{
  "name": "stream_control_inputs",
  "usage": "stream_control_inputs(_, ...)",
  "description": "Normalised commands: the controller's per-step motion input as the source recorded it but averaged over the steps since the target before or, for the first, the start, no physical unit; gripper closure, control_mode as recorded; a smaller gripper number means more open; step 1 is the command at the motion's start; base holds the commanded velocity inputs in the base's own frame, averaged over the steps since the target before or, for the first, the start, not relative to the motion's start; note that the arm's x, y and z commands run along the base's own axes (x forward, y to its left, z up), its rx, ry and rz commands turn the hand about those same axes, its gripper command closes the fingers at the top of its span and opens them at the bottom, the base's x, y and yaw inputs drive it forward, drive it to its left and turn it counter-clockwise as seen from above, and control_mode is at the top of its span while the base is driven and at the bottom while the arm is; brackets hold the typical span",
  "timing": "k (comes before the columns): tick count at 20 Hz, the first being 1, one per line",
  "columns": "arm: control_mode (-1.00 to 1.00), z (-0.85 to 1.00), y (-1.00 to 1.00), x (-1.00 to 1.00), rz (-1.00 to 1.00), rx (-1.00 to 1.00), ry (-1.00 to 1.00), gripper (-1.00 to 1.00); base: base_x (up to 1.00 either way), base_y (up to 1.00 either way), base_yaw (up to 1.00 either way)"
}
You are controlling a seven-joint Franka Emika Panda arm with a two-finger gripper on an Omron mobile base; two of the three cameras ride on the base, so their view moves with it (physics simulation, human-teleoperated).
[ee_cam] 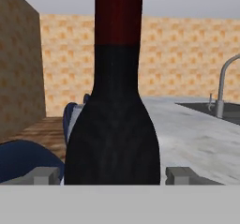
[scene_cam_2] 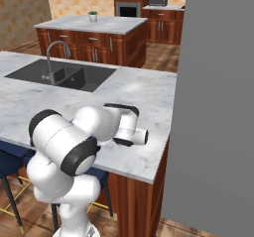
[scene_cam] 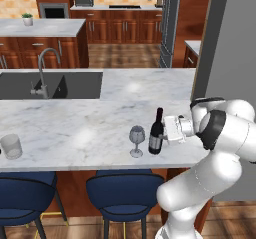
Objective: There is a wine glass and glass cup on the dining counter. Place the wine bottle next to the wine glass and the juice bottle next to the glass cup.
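Hand view: wine bottle (ee_cam: 115,124) between fingertips (ee_cam: 180,175).

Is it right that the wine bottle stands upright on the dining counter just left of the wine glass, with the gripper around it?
Not quite. In the left base view the wine bottle stands just right of the wine glass, not left. The rest holds: it is upright on the dining counter, and the gripper has a finger on either side of it.

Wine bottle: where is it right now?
Left base view: the wine bottle stands upright on the dining counter near its front edge, just right of the wine glass, with the gripper at its side.
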Motion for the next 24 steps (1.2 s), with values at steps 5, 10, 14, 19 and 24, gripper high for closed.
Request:
stream_control_inputs(5, -1.00, -0.26, 0.01, 0.05, 0.00, 0.00, 0.00, 1.00, 0.00, 0.00, 0.00)
stream_control_inputs(10, -1.00, -0.35, 0.02, 0.00, 0.00, 0.00, -0.01, 1.00, 0.00, 0.00, 0.00)
stream_control_inputs(14, -1.00, -0.33, 0.09, 0.00, 0.00, 0.00, 0.00, -1.00, 0.00, 0.00, 0.00)
stream_control_inputs(19, -1.00, -0.19, 0.06, 0.00, 0.00, 0.00, 0.00, -1.00, 0.00, 0.00, 0.00)
stream_control_inputs(24, -1.00, -0.03, 0.00, -0.10, 0.00, 0.00, -0.02, -1.00, 0.00, 0.00, 0.00)
